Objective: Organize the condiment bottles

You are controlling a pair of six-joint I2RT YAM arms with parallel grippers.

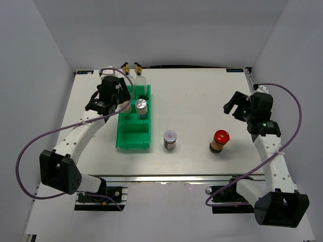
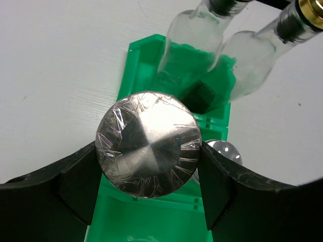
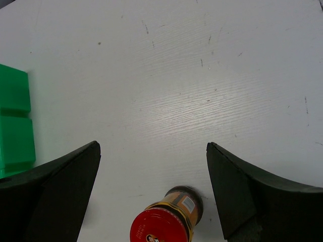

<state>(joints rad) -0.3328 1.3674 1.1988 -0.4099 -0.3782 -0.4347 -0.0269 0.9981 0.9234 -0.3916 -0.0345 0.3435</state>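
My left gripper (image 1: 122, 105) is shut on the white silver-lidded shaker (image 2: 147, 150), holding it over the middle compartment of the green bin (image 1: 132, 135). The fingers (image 2: 75, 186) press both sides of its film-wrapped lid. Two clear glass bottles (image 2: 194, 43) (image 2: 257, 60) stand in the bin's far compartment. The blue-labelled jar (image 1: 142, 107) stands in the bin beside the shaker; its lid (image 2: 225, 151) shows behind my right finger. The dark silver-lidded jar (image 1: 170, 139) and the red-lidded brown jar (image 1: 219, 141) stand on the table. My right gripper (image 1: 234, 107) is open and empty above the red-lidded jar (image 3: 164, 227).
The bin's near compartment (image 2: 146, 222) holds nothing. The bin's right edge (image 3: 15, 121) shows at the left of the right wrist view. White walls close in the table on three sides. A purple cable loops off each arm.
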